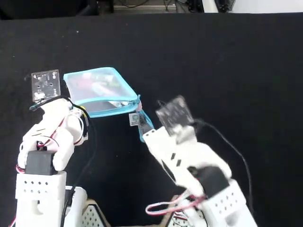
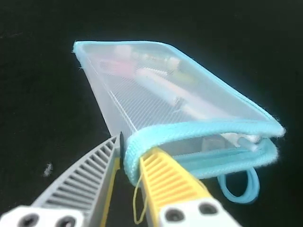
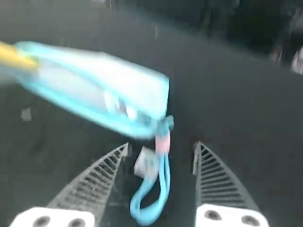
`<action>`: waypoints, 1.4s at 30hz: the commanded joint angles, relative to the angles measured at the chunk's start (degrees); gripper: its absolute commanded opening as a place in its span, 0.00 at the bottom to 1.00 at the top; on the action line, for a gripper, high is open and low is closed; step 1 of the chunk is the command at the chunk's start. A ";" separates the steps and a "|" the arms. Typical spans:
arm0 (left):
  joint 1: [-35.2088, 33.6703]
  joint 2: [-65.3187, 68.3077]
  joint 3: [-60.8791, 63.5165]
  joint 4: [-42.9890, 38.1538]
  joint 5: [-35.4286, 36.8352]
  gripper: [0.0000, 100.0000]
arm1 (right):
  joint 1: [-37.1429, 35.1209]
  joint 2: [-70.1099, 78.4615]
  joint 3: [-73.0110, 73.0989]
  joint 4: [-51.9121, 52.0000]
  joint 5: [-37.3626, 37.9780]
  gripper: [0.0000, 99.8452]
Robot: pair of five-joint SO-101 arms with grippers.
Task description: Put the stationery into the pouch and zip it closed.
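Note:
A clear pouch (image 1: 97, 87) with a light-blue zip edge is held up above the black table, holding pens and other stationery (image 2: 161, 87). My left gripper (image 2: 128, 146) is shut on the pouch's blue edge at one end, the yellow finger (image 2: 165, 182) on one side of it and the grey finger (image 2: 94, 175) on the other. At the other end the zip edges gape a little, and pen ends (image 2: 241, 139) show there. My right gripper (image 3: 160, 149) stands open just short of that end, with the blue loop strap (image 3: 151, 194) and a white tag (image 3: 147, 163) lying between its fingers.
A black cloth (image 1: 227, 66) covers the table, with wide free room to the right and behind the pouch. Both arm bases stand at the near edge. A thin cable (image 1: 236, 151) runs along the right arm.

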 commanded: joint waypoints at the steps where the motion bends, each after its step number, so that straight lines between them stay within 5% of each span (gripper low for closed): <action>1: -7.87 -1.14 -2.24 -0.35 0.62 0.03 | 1.05 9.98 -6.90 1.32 1.05 0.20; 6: -14.29 -5.98 -2.24 -0.53 1.67 0.03 | 1.05 17.45 -7.52 -6.95 0.79 0.19; 20: -8.92 -11.60 0.57 -1.41 1.49 0.03 | -9.49 22.64 -4.44 -19.69 0.62 0.20; 27: -8.92 -11.69 0.40 -1.23 1.49 0.03 | -9.23 25.63 -0.57 -27.34 0.97 0.21; 33: -9.01 -11.69 0.57 -1.23 1.49 0.03 | -9.14 39.08 -4.62 -29.54 0.70 0.32; 42: -9.01 -11.69 0.66 -1.23 1.41 0.03 | -2.55 43.74 -9.98 -33.23 0.70 0.28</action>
